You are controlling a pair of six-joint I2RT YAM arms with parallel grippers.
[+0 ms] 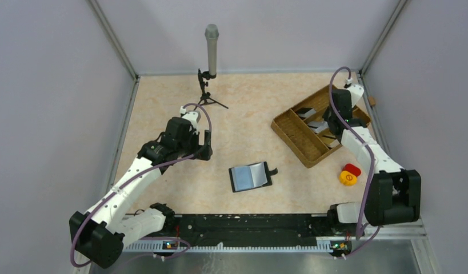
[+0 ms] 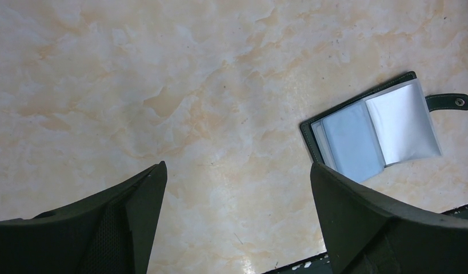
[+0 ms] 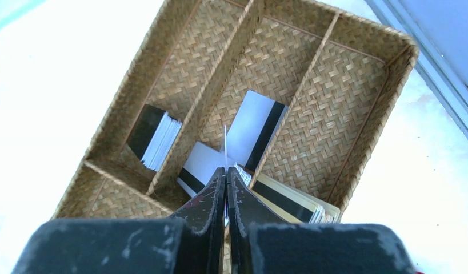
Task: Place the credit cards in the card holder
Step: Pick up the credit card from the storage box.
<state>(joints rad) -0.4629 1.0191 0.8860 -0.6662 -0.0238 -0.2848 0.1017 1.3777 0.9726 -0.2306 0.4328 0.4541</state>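
Observation:
The card holder (image 1: 251, 176) lies open and flat on the table, pale blue sleeves up, clasp tab to the right; the left wrist view shows the card holder (image 2: 371, 128) at right. My left gripper (image 1: 207, 145) hovers to its left, wide open and empty (image 2: 237, 165). My right gripper (image 1: 334, 123) is above the brown woven tray (image 3: 391, 74), shut (image 3: 226, 169) on a thin credit card seen edge-on (image 3: 225, 142). More credit cards lie in the tray: a white one with a dark stripe (image 3: 257, 128), a stack (image 3: 157, 140) and another stack (image 3: 288, 200).
A microphone on a small tripod (image 1: 211, 51) stands at the back centre. A red and yellow object (image 1: 350, 174) lies near the right arm. The woven tray (image 1: 288, 131) sits at the right rear, close to the side wall.

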